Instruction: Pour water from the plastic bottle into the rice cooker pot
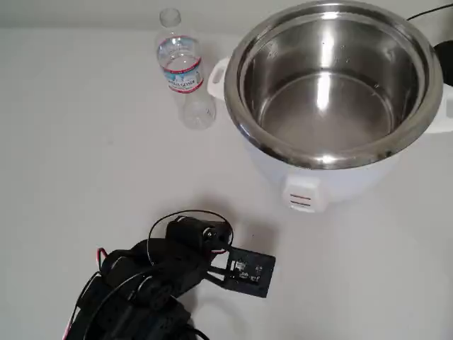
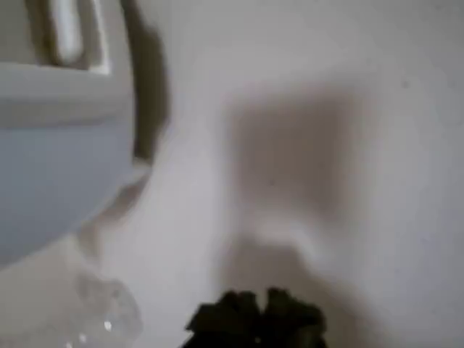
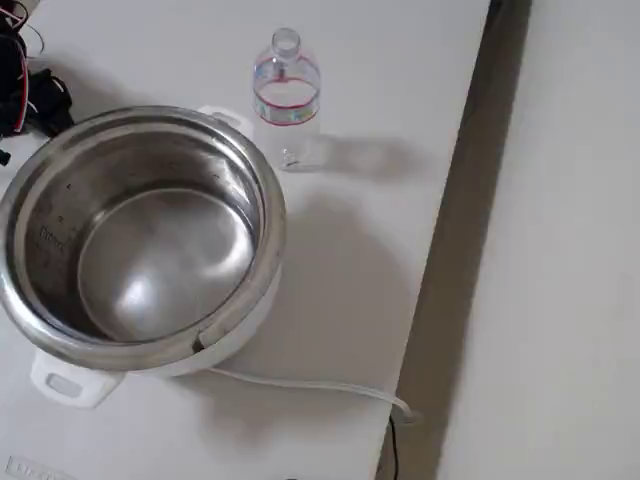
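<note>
The plastic bottle (image 1: 182, 67) stands upright on the white table, clear with a red, white and blue label band, just left of the cooker's side handle (image 1: 216, 74). It is also in the fixed view (image 3: 287, 100). The rice cooker pot (image 1: 262, 78) is shiny steel inside a white body (image 1: 333, 177), and looks empty in both views (image 3: 270, 220). My black arm (image 1: 159, 276) lies folded at the near left, well away from both. In the blurred wrist view my gripper (image 2: 254, 322) shows as one dark mass with no gap, holding nothing, with the cooker body (image 2: 51, 159) upper left.
The cooker's front switch (image 1: 301, 200) faces my arm. A white power cord (image 3: 310, 385) runs from the cooker towards the table's edge (image 3: 450, 250), beyond which the floor lies. A black cable (image 1: 432, 14) sits at the far right corner. Bare table lies between arm and bottle.
</note>
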